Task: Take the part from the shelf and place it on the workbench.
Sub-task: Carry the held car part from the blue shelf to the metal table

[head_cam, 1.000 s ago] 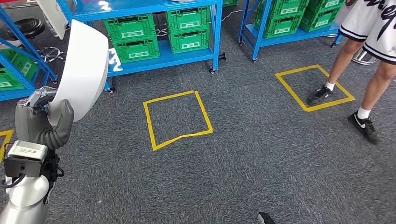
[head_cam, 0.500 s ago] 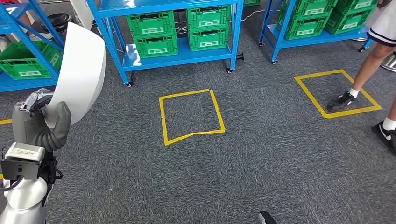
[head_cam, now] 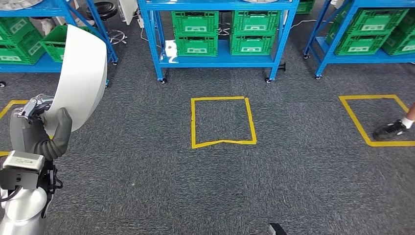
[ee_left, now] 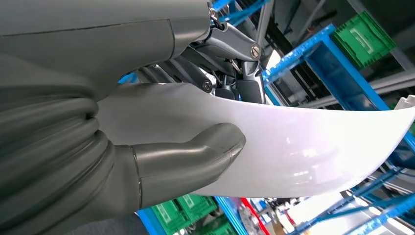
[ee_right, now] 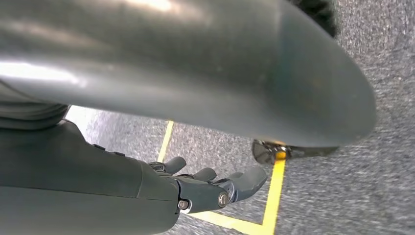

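In the left hand point(head_cam: 41, 128), where thumb and fingers point(ee_left: 240, 73) pinch the curved white plastic panel point(head_cam: 80, 76), hold it upright while you walk.

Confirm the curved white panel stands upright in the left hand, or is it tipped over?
Upright, leaning slightly. The curved white panel rises edge-up above the left hand, whose thumb presses its face.
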You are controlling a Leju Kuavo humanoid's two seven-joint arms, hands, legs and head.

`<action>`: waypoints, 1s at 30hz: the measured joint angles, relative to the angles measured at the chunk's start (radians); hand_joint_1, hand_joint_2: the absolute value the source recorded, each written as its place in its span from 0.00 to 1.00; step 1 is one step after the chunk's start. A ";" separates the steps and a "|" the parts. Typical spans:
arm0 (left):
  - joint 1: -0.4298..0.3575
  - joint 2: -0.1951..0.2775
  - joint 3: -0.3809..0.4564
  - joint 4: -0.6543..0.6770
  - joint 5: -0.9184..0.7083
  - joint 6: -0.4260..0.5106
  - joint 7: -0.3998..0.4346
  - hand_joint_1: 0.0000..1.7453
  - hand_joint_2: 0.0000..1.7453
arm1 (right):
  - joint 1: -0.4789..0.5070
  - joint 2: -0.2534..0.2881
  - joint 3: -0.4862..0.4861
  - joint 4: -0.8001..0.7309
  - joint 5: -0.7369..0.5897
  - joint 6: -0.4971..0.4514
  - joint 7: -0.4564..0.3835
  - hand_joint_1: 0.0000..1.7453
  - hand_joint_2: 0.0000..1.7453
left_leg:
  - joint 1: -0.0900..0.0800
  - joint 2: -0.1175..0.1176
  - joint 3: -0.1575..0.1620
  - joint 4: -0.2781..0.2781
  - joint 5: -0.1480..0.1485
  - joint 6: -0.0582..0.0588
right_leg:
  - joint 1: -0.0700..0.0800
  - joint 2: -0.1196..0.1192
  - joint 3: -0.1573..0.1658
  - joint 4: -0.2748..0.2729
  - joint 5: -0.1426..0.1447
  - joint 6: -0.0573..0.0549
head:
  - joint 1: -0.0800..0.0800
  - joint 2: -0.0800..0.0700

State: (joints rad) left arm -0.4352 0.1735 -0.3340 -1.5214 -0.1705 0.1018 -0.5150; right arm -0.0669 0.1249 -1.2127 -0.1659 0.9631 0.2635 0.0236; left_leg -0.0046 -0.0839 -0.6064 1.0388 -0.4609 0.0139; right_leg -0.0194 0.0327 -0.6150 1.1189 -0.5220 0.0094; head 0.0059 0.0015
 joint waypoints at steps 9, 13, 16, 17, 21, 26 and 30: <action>0.001 0.015 0.007 0.004 0.000 0.000 -0.003 1.00 1.00 | -0.001 0.001 0.000 0.000 -0.003 0.001 -0.003 0.00 0.00 | 0.001 0.058 -0.096 0.165 -0.082 -0.048 | -0.002 -0.049 0.029 -0.072 0.023 -0.041 | -0.009 0.000; 0.005 0.018 0.008 0.016 -0.001 0.000 -0.007 1.00 1.00 | 0.002 0.001 0.000 0.000 -0.003 0.001 -0.002 0.00 0.00 | 0.010 0.083 -0.117 0.222 -0.081 -0.054 | -0.001 -0.095 0.029 -0.071 0.021 -0.040 | -0.009 0.000; -0.001 0.018 0.008 0.019 -0.001 0.000 -0.008 1.00 1.00 | 0.001 0.001 0.000 0.000 -0.003 0.001 0.000 0.00 0.00 | 0.002 0.143 -0.011 0.033 -0.012 -0.041 | 0.003 -0.126 0.036 -0.072 0.016 -0.030 | -0.008 0.000; -0.004 0.018 0.008 0.019 -0.001 0.000 -0.008 1.00 1.00 | 0.000 0.001 0.000 0.000 -0.002 0.002 0.000 0.00 0.00 | -0.002 0.156 0.005 0.002 -0.007 -0.035 | 0.005 -0.135 0.039 -0.072 0.015 -0.024 | -0.008 0.000; -0.006 0.020 0.009 0.020 -0.001 0.000 -0.009 1.00 1.00 | -0.002 0.001 0.000 0.000 0.001 0.004 -0.001 0.00 0.00 | -0.003 0.119 0.008 -0.016 0.001 -0.012 | 0.002 -0.143 0.044 -0.065 0.002 0.001 | -0.005 0.000; 0.000 0.023 0.008 0.024 -0.003 0.000 -0.010 1.00 1.00 | 0.003 0.002 0.000 0.000 0.009 0.004 -0.002 0.00 0.00 | -0.001 0.059 0.004 -0.021 0.011 0.008 | 0.002 -0.035 -0.084 0.194 -0.118 0.009 | 0.002 0.000; 0.031 0.037 0.014 0.012 -0.009 0.010 -0.014 1.00 1.00 | 0.006 0.002 0.004 0.000 0.032 0.004 0.000 0.00 0.00 | 0.001 0.004 0.000 -0.006 0.006 -0.001 | 0.000 -0.004 -0.021 0.040 -0.013 0.003 | 0.003 0.000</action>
State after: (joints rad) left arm -0.4041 0.2110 -0.3203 -1.5093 -0.1799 0.1120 -0.5293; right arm -0.0612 0.1270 -1.2087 -0.1659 0.9951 0.2678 0.0236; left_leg -0.0039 -0.0798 -0.6060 1.0328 -0.4546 0.0133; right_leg -0.0198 0.0283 -0.6357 1.1592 -0.5349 0.0126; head 0.0089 0.0014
